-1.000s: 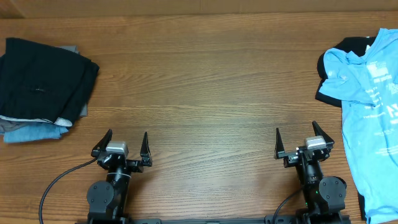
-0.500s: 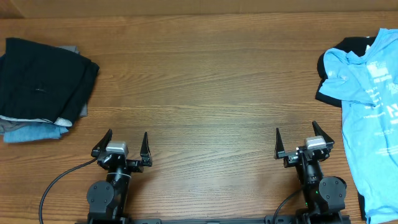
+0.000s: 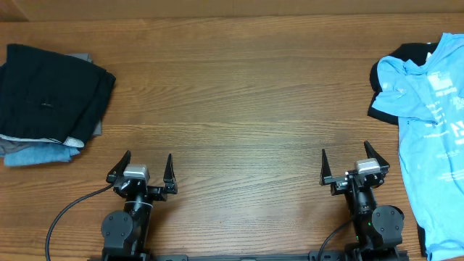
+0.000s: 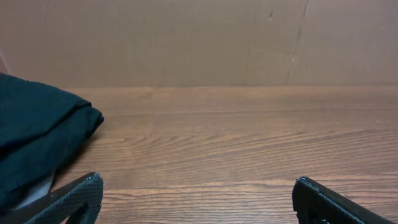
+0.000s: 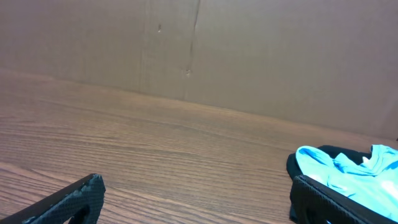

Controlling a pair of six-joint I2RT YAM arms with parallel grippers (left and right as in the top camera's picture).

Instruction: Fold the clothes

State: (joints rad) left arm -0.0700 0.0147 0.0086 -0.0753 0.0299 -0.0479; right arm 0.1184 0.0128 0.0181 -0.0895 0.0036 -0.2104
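Table (image 3: 239, 94) middle open; folded stack (image 3: 51, 101) blocks left edge, blue T-shirt (image 3: 435, 123) right edge.

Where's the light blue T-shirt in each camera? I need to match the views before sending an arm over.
Overhead: the light blue T-shirt lies spread out along the picture's right edge.
Left wrist: not in it.
Right wrist: lower right corner, crumpled end away from the camera.
Shared landmark: the black garment peeking out from under the shirt, seen in the overhead and right wrist views.
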